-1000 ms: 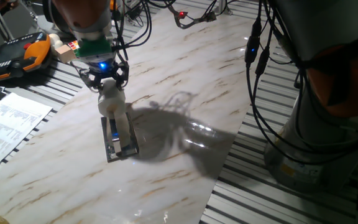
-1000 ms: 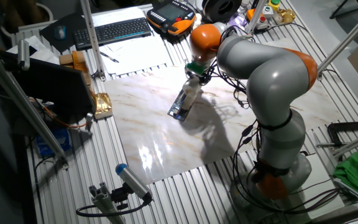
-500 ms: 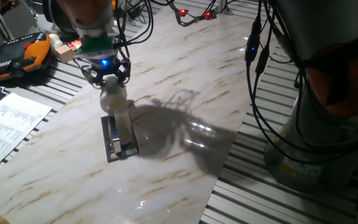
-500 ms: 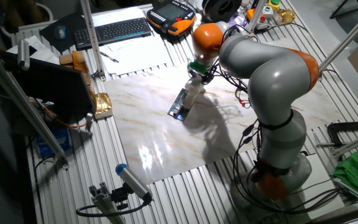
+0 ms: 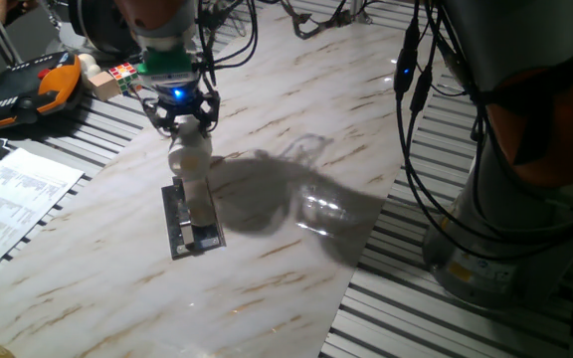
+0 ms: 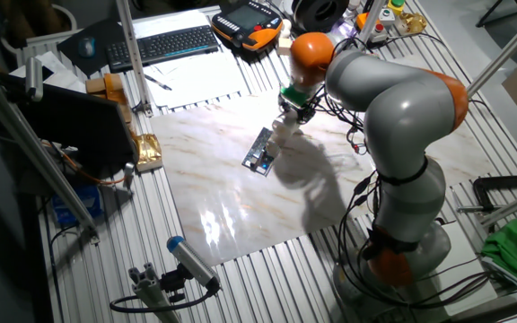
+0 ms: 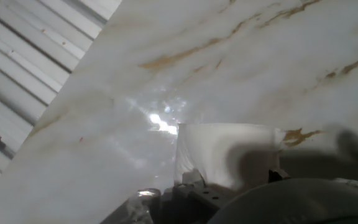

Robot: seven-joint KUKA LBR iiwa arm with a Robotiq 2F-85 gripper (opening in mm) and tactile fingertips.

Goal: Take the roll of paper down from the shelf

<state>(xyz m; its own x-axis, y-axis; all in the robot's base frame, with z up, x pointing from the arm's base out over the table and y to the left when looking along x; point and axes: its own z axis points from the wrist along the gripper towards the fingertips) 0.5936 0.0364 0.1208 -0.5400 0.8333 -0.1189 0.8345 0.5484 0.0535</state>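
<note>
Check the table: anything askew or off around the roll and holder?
One thing: the roll of paper hangs in the gripper with a strip trailing down to the holder plate, so it seems partly unrolled rather than lifted clean. The plate lies skewed to the marble board's edges. No spill or damage visible.

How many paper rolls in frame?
1. The roll of paper hangs in the gripper, lifted above the shelf on the marble table. More may be hidden in the clutter behind.
</note>
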